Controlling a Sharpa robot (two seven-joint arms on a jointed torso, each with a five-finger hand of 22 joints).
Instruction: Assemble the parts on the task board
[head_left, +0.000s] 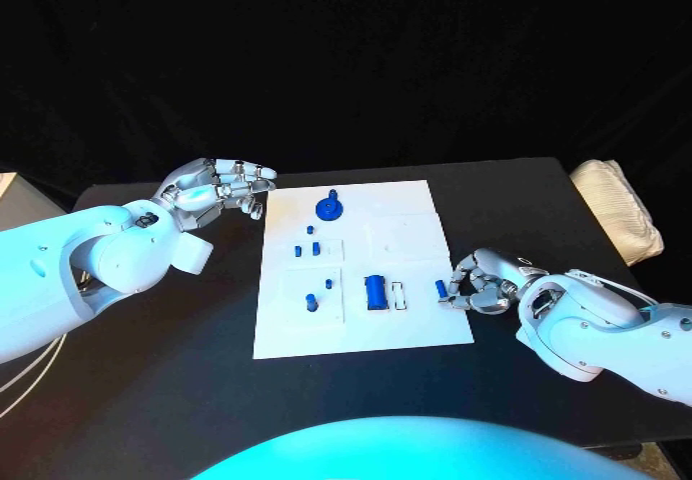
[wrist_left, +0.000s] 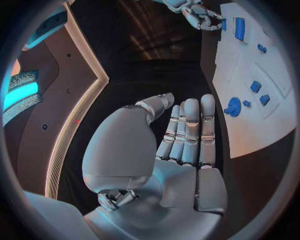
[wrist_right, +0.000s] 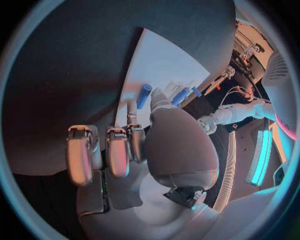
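The white task board (head_left: 411, 235) lies mid-table. On it are a round blue part (head_left: 330, 208), several small blue parts (head_left: 307, 247) and a larger blue cylinder (head_left: 376, 291). My right hand (head_left: 483, 282) sits at the board's right edge with its fingers curled, and is closing thumb and fingertip on a small blue part (head_left: 441, 288); the right wrist view has that part (wrist_right: 144, 95) just past the fingers (wrist_right: 130, 112). My left hand (head_left: 216, 185) hovers off the board's far left corner, holding nothing. Its fingers (wrist_left: 190, 130) are stretched out side by side, with the board (wrist_left: 250, 125) beside them.
A pale folded cushion (head_left: 620, 205) lies at the table's right edge. Black tabletop (head_left: 144, 400) stretches to the left of the board and in front of it.
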